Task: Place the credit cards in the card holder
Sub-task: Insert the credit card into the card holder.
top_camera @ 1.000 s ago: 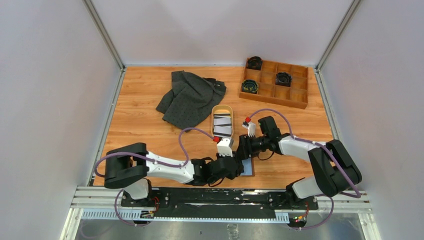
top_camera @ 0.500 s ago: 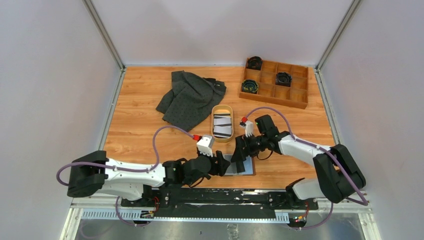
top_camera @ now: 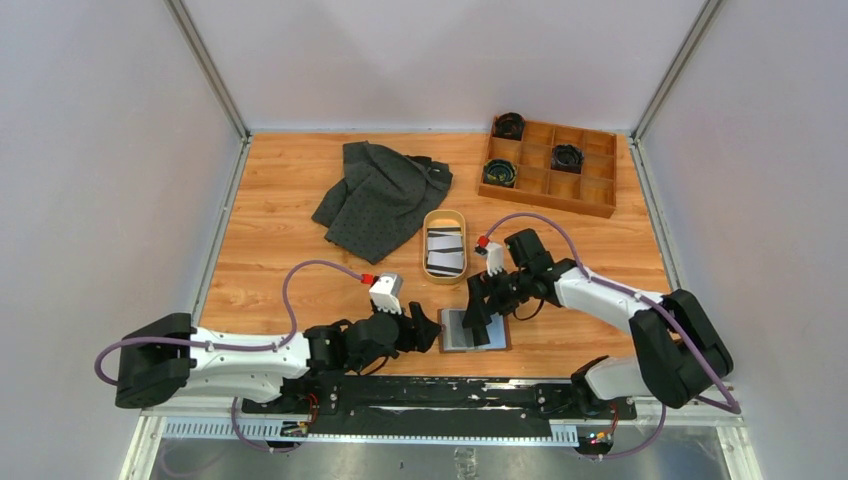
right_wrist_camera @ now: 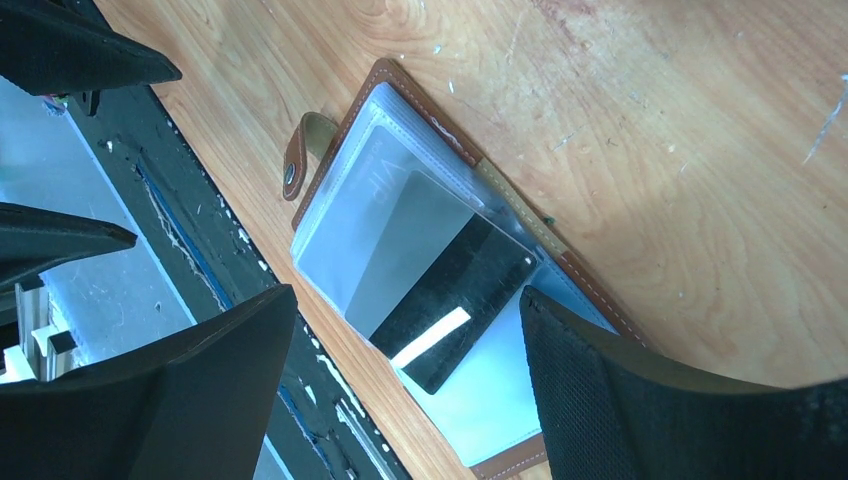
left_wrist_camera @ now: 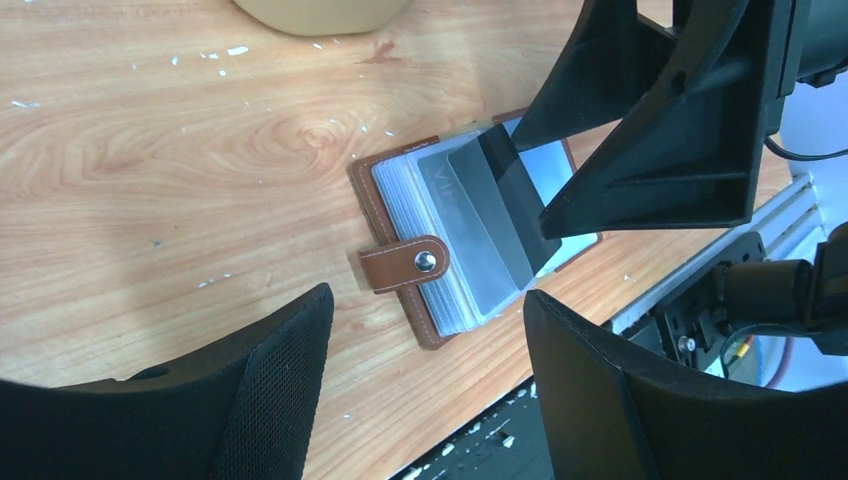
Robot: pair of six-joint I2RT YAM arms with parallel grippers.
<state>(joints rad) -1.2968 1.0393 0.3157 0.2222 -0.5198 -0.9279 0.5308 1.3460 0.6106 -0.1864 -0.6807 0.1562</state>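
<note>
Fixed overhead view of the whole table (top_camera: pixel 280 250); both wrist views close over one shared card holder (left_wrist_camera: pixel 415 215).

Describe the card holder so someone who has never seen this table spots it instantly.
Go to the near edge of the wooden table, about its middle. The card holder lies flat and open there, a grey-and-black card on its clear sleeves. Unlike the tan oval tray behind it, it is brown leather with a snap strap.

The card holder (left_wrist_camera: pixel 405 268) is brown leather with pale stitching and a silver snap; credit card (right_wrist_camera: pixel 440 275) grey with a black band; bench (top_camera: pixel 280 250) orange-brown wood grain; cloth (top_camera: pixel 385 195) dark grey, dotted.
</note>
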